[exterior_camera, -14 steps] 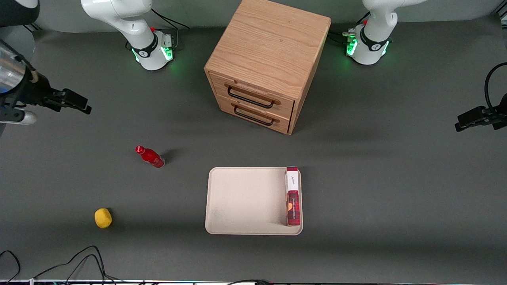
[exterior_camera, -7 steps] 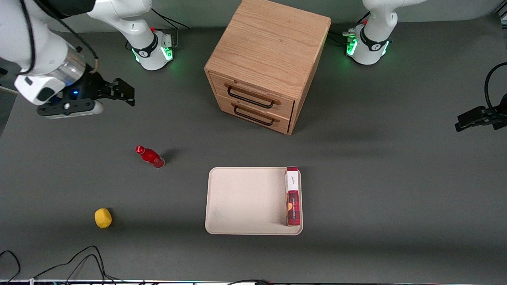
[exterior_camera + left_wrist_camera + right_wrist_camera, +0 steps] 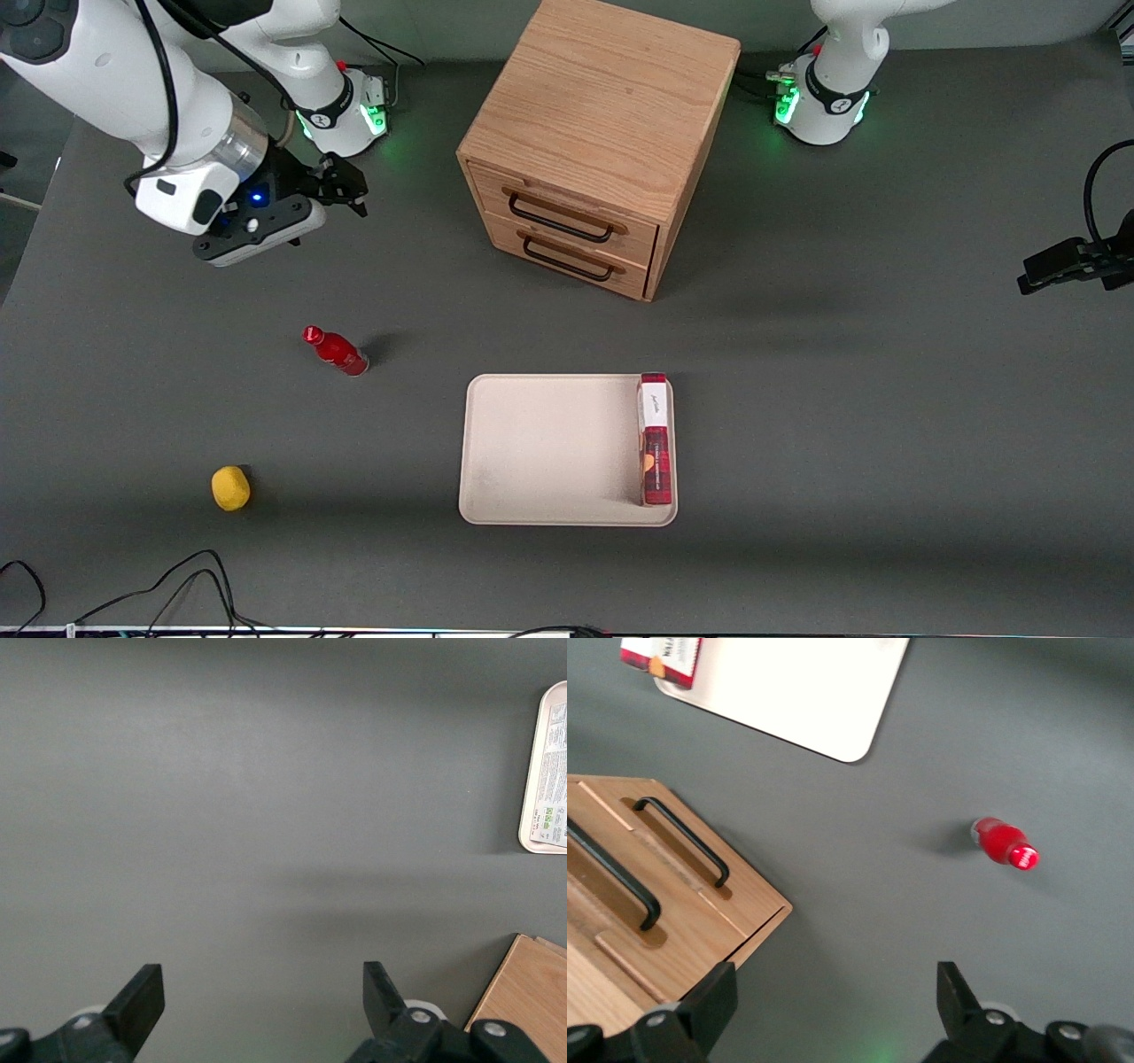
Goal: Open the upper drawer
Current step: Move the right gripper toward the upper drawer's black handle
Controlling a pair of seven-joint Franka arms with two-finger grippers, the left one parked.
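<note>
Two drawers sit shut in the front of the light oak cabinet (image 3: 595, 142), but nearest the front camera comes a tangle of black cables (image 3: 168, 589) at the table's edge. Farther in, toward the working arm's end, lies a small yellow lump (image 3: 230, 488), perhaps a lemon. A cream tray (image 3: 540, 452) rests on the dark grey table (image 3: 886, 399) near the middle, and a red and white carton (image 3: 655, 440) stands on edge inside it against the rim toward the parked arm's end. Farther from the camera than the lump, a red bottle (image 3: 336, 351) with a red cap stands on the table, well apart from the tray.

Farther again stands the cabinet, turned at an angle. The upper drawer (image 3: 563, 211) is closed, flush with the cabinet front, its black wire handle (image 3: 559, 217) untouched. The lower drawer (image 3: 567, 253) lies directly beneath, also closed, with a matching handle.

The gripper (image 3: 347, 185) hangs above the bare table, beside the cabinet toward the working arm's end, well apart from the upper drawer and touching nothing. In the right wrist view its two black fingers (image 3: 713, 999) stand wide apart with nothing between them; the same view shows both handles, the bottle (image 3: 1004, 842) and a corner of the tray (image 3: 806, 695). Farthest from the camera are the two white arm bases, each lit with a green glow.
</note>
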